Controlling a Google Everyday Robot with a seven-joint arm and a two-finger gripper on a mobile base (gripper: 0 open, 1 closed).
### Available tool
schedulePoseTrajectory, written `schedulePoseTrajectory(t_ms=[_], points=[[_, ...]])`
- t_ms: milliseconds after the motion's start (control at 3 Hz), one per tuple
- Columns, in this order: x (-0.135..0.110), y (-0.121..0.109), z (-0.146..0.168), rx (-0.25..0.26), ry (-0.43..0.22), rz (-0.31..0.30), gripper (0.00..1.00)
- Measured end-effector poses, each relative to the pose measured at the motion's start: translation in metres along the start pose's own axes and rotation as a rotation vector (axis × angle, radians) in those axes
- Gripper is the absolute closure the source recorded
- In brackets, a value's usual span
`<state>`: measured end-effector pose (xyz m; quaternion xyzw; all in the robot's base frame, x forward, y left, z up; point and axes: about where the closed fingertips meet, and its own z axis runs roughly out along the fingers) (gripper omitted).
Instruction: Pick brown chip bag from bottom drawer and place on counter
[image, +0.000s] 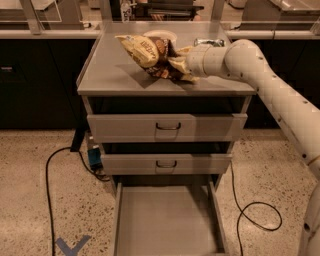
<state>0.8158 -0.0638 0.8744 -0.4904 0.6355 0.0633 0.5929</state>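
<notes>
The brown chip bag (145, 50), wrinkly cream and dark brown, is over the middle of the counter (115, 75). Its left end is raised and throws a shadow on the grey top. My gripper (181, 65) is at the bag's crumpled right end, opening, with the white arm reaching in from the right. The bottom drawer (165, 220) is pulled out below and shows a bare grey floor.
A pale bowl (160, 35) and a small shiny packet (207, 42) sit at the back of the counter behind the bag. Two shut drawer fronts (167, 127) lie above the pulled-out drawer. Black cables (255, 215) trail on the speckled floor on both sides.
</notes>
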Motion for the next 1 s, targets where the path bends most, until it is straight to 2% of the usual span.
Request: schedulePoseTrajectory(t_ms=[333, 667, 1000], points=[[0.0000, 0.0000, 0.0000, 0.000, 0.000, 0.000, 0.11], [0.0000, 0.0000, 0.0001, 0.000, 0.000, 0.000, 0.00], [0.0000, 0.0001, 0.0001, 0.000, 0.000, 0.000, 0.00]])
